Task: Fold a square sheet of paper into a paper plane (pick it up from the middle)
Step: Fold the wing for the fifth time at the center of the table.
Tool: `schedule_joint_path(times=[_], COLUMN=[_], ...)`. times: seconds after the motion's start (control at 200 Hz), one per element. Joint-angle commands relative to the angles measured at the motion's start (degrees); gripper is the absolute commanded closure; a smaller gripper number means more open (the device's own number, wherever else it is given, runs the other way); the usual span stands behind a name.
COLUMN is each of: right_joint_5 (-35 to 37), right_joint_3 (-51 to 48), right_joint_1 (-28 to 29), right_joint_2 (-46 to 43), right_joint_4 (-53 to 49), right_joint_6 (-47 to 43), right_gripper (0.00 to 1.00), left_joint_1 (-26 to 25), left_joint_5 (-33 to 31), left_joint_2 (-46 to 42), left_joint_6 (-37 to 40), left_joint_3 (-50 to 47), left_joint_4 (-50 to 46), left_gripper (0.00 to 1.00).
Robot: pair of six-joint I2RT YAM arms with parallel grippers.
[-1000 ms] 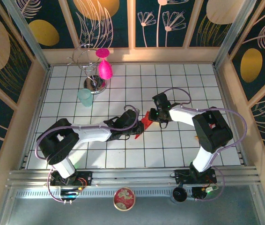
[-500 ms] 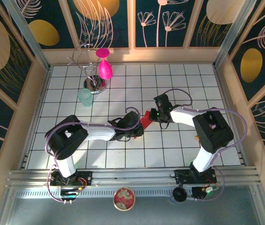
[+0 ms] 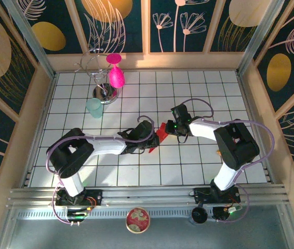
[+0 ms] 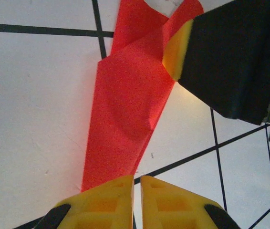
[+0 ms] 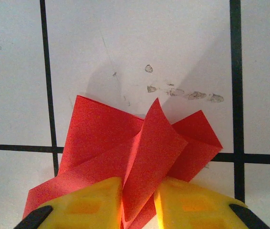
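The paper plane (image 3: 162,136) is red paper creased into a narrow pointed strip, lying mid-table between both grippers. In the left wrist view the paper plane (image 4: 125,105) runs away from my left gripper (image 4: 137,183). The jaws are shut with a hairline gap, and its narrow tip runs on under the left fingertip (image 4: 109,195). My right gripper (image 5: 139,200) is shut on an upright flap of the plane (image 5: 149,143) at the wide end, with loose folds spread either side. From above, the left gripper (image 3: 151,139) and right gripper (image 3: 169,129) face each other.
A magenta goblet (image 3: 116,72) hangs on a wire stand (image 3: 101,85) at the back left, with a teal cup (image 3: 94,108) beside it. A round tin (image 3: 137,219) sits on the front rail. Wooden walls (image 3: 251,88) enclose the tiled table (image 3: 199,166).
The right jaws have narrowed a little on the flap. The left arm's elbow shifted right, then partly back. The paper has stayed in about the same spot.
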Motion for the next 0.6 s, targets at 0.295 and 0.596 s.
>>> schedule_joint_path(times=[0.295, 0.596], right_joint_5=[-0.5, -0.9], right_joint_3=[-2.5, -1.4], right_joint_1=[-0.1, -1.1], right_joint_2=[1.0, -4.6], right_joint_4=[-2.9, -3.7], right_joint_6=[-0.2, 1.1], right_gripper=[0.75, 0.73], left_joint_1=[0.5, 0.5], left_joint_5=[2.4, 4.0], left_joint_2=[5.3, 8.8], left_joint_6=[-1.7, -1.0], left_joint_3=[2.2, -0.8], left_joint_4=[-3.4, -7.1], left_gripper=[0.93, 0.96])
